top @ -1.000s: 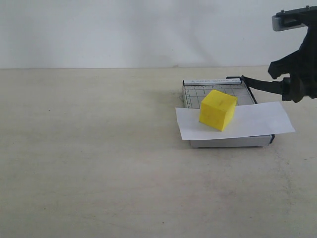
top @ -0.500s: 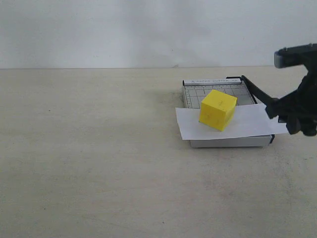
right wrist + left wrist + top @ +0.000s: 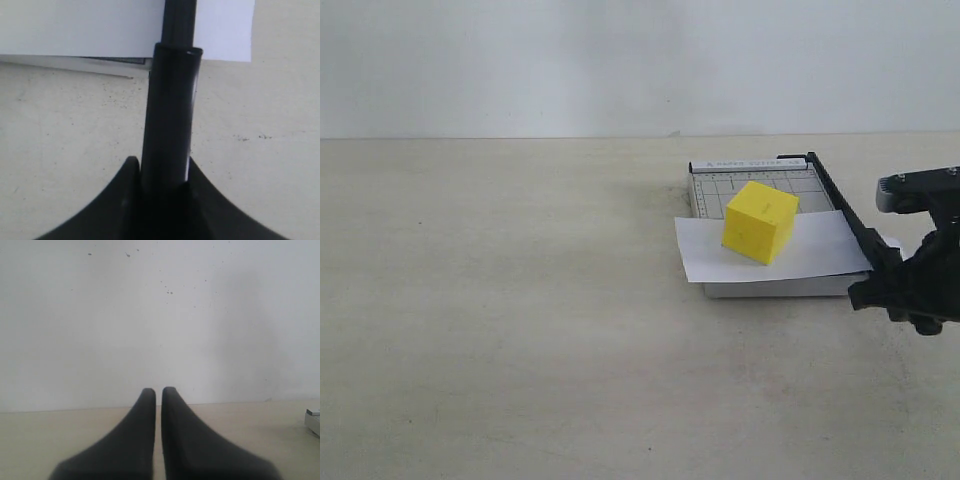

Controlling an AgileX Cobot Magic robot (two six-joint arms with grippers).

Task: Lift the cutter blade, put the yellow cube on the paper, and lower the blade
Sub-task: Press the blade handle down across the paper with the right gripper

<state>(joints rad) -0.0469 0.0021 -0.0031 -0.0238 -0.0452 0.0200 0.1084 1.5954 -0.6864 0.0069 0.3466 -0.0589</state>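
Now cutter blade (image 3: 840, 205) lies flat along grey board's (image 3: 770, 288) right edge, across the paper (image 3: 820, 255); yellow cube (image 3: 760, 221) sits on the paper. Right gripper (image 3: 160, 167) clamped on blade handle. Left gripper (image 3: 158, 392) pressed together, empty.

Right gripper (image 3: 900, 290) low at right of exterior view, fingers (image 3: 122, 210) clamped either side of cutter blade (image 3: 170, 110) handle; left gripper (image 3: 158, 390) level, fingers closed together, seen in wrist view only
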